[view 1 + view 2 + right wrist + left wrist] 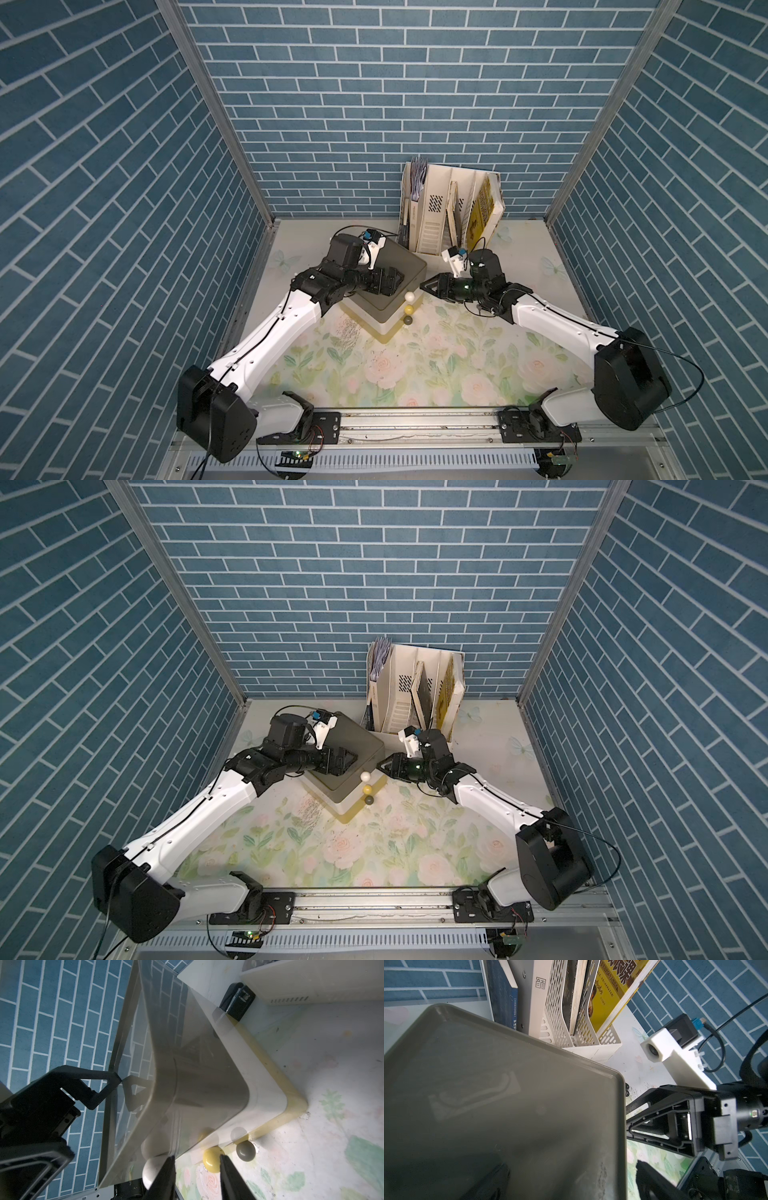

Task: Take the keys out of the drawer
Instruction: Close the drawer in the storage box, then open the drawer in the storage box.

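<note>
A small drawer unit [401,259] [359,746] stands mid-table, a grey drawer stacked on a white and a yellow one, all pushed in. On its front are a white knob [150,1168], a yellow knob [212,1162] and a grey knob [245,1151]. The keys are hidden. My left gripper [395,280] [571,1167] lies on the unit's grey top [508,1105], jaws apart, one finger past the top's edge. My right gripper [197,1169] [424,286] is open in front of the knobs; the yellow knob sits just beyond its tips, nearer one finger, and the white knob lies outside the other finger.
A white file rack [449,208] [571,1022] with books stands right behind the unit at the back wall. A small black object [238,1001] sits between rack and unit. Blue brick walls close in three sides. The floral tabletop [415,365] stretches toward the front rail.
</note>
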Controlling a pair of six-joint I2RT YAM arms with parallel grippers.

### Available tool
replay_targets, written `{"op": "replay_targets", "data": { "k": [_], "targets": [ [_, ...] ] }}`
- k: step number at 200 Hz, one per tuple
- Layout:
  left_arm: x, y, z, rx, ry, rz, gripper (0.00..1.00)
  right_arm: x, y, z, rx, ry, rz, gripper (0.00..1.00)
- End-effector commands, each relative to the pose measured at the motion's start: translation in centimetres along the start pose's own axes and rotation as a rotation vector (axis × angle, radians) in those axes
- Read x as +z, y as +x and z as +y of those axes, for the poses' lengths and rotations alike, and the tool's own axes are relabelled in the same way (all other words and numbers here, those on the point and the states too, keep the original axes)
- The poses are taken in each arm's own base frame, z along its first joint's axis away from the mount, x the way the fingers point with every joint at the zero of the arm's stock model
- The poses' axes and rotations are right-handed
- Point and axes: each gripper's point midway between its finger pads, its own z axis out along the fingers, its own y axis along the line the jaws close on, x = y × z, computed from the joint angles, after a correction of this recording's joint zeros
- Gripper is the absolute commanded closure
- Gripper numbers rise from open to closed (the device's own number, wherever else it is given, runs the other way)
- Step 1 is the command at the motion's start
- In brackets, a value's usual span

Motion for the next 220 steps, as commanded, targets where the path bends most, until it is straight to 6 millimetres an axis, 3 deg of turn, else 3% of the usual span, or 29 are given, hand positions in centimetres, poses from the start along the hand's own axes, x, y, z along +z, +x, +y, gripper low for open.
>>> {"op": "replay_targets", "data": {
  "k": [1, 35, 67, 94, 127, 220],
  "targets": [
    [0.1, 1.5, 0.7, -0.019, -0.023, 0.053, 0.00, -1.5, -0.4, -0.8, -0.001, 0.044, -0.046, 0.62],
    [-0.6, 0.6, 0.3, 0.000, -0.014, 0.017, 0.00, -3.6, -0.8, -1.5, -0.005, 0.061, -0.125, 0.59],
    [-0.7, 0.6, -0.3, 0.011, 0.019, 0.016, 0.00, -3.9, 0.3, -2.0, 0.008, 0.029, -0.133, 0.55],
    [-0.6, 1.3, -0.2, 0.016, 0.020, 0.038, 0.00, -3.1, 2.2, -2.7, 0.056, -0.012, -0.094, 0.54],
    [-0.7, 1.7, 0.2, 0.023, -0.006, 0.050, 0.00, -1.8, 4.5, -1.8, 0.033, -0.086, -0.041, 0.53],
    [-0.9, 1.6, 0.8, 0.041, -0.048, 0.059, 0.00, 2.5, 6.6, -0.3, -0.002, -0.162, 0.053, 0.52]
  ]
}}
